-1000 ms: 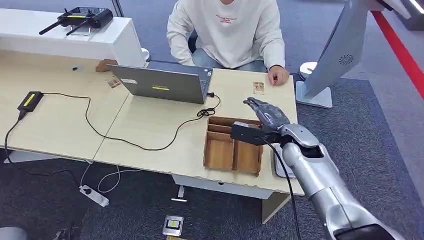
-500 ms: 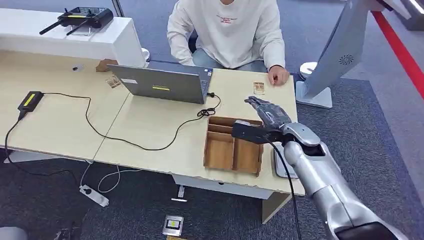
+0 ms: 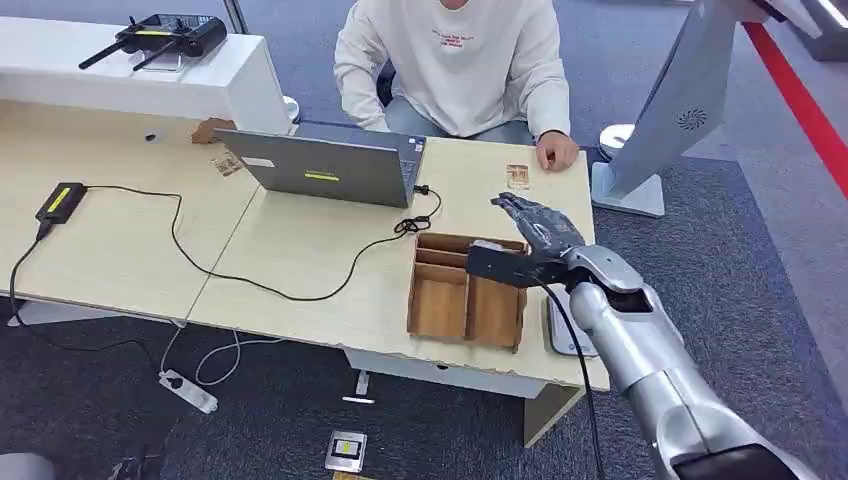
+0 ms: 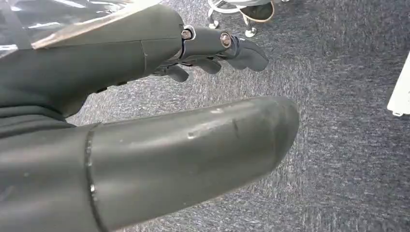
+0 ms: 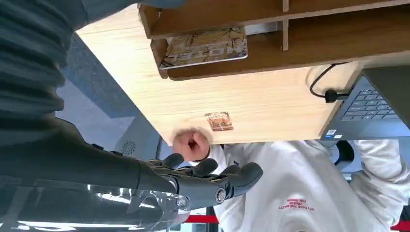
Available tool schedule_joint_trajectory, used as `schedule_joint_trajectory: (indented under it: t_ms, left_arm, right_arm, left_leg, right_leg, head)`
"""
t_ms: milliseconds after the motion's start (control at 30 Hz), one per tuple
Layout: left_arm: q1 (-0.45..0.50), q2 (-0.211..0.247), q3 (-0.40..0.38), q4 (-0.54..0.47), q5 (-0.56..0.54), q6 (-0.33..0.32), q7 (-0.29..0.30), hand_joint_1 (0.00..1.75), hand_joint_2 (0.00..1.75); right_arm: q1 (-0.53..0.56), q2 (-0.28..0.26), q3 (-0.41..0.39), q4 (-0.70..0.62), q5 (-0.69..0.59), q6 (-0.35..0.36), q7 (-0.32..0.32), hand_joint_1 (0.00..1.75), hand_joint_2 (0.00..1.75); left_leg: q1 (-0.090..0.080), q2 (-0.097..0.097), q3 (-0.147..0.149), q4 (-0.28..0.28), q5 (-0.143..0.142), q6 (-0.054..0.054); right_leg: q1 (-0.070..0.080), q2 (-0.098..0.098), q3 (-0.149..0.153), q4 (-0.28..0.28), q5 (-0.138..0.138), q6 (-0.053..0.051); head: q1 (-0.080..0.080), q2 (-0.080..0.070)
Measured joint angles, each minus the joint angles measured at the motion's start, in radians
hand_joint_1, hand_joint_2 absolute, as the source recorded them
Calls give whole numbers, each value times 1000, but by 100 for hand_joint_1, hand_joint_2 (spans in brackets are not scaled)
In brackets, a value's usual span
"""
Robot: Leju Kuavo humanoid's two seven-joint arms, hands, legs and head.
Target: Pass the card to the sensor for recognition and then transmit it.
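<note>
A small patterned card (image 3: 517,177) lies on the table just in front of the seated person's hand (image 3: 555,152); the right wrist view shows that card (image 5: 218,121) and hand (image 5: 192,143) too. A second, larger card (image 5: 205,47) lies in a compartment of the wooden tray (image 5: 314,38). My right hand (image 3: 537,224) hovers over the tray's (image 3: 440,305) far right corner, fingers stretched toward the person and holding nothing; its dark fingers (image 5: 208,181) are spread. A flat grey-white pad (image 3: 566,330) lies right of the tray, mostly under my forearm. My left hand (image 4: 159,53) hangs over carpet, holding nothing.
A grey laptop (image 3: 320,170) stands open left of the tray, with a black cable (image 3: 250,280) running across the table to a small black box (image 3: 60,202). Another card (image 3: 227,165) lies beside the laptop. A tilted grey screen on a stand (image 3: 680,100) rises at the right.
My right hand and forearm have drifted slightly to the right over the tray. The cards and the person's hand have not moved.
</note>
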Motion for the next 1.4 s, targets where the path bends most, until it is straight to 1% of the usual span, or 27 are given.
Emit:
schedule_joint_trajectory:
  t_ms: [300, 333, 367, 400, 667, 800, 1167, 1400]
  left_arm:
    - [-2, 0, 0, 2, 9, 21, -4, 0, 0]
    - [-3, -1, 0, 2, 11, 21, -4, 0, 0]
    - [-3, -2, 0, 2, 14, 22, -4, 0, 0]
    - [-3, -2, 0, 3, 16, 22, -4, 0, 0]
    - [-3, -2, 0, 3, 20, 23, 7, 0, 0]
    - [-3, 1, 0, 3, 21, 20, 7, 0, 0]
    - [-3, 10, 0, 5, 20, 14, 6, 0, 0]
    - [-5, 37, -2, 18, 2, 13, -3, 0, 0]
  right_arm:
    - [0, 3, 3, 12, -9, 5, -2, 0, 175]
    - [-1, 5, 3, 16, -9, 4, -3, 7, 175]
    - [-1, 5, 3, 20, -9, 4, -5, 157, 175]
    - [-1, 6, 3, 26, -9, 4, -6, 175, 175]
    - [-1, 5, 4, 53, -18, 22, -6, 175, 175]
    - [0, -2, 4, 58, -21, 32, 4, 175, 175]
    - [1, -18, 3, 58, -21, 37, 8, 175, 175]
    - [12, -39, -2, 43, -14, 46, 28, 175, 175]
  left_leg:
    - [0, 0, 0, 0, 0, 0]
    - [0, 0, 0, 0, 0, 0]
    - [0, 0, 0, 0, 0, 0]
    - [0, 0, 0, 0, 0, 0]
    - [0, 0, 0, 0, 0, 0]
    - [0, 0, 0, 0, 0, 0]
    - [0, 0, 0, 0, 0, 0]
    - [0, 0, 1, 0, 0, 0]
  right_leg:
    - [0, 0, 0, 0, 0, 0]
    - [0, 0, 0, 0, 0, 0]
    - [0, 0, 0, 0, 0, 0]
    - [0, 0, 0, 0, 0, 0]
    - [0, 0, 0, 0, 0, 0]
    - [0, 0, 0, 0, 0, 0]
    - [0, 0, 0, 0, 0, 0]
    - [0, 0, 0, 0, 0, 0]
  head:
    - [0, 0]
    - [0, 0]
    - [0, 0]
    - [0, 0]
    - [0, 0]
    - [0, 0]
    - [0, 0]
    - [0, 0]
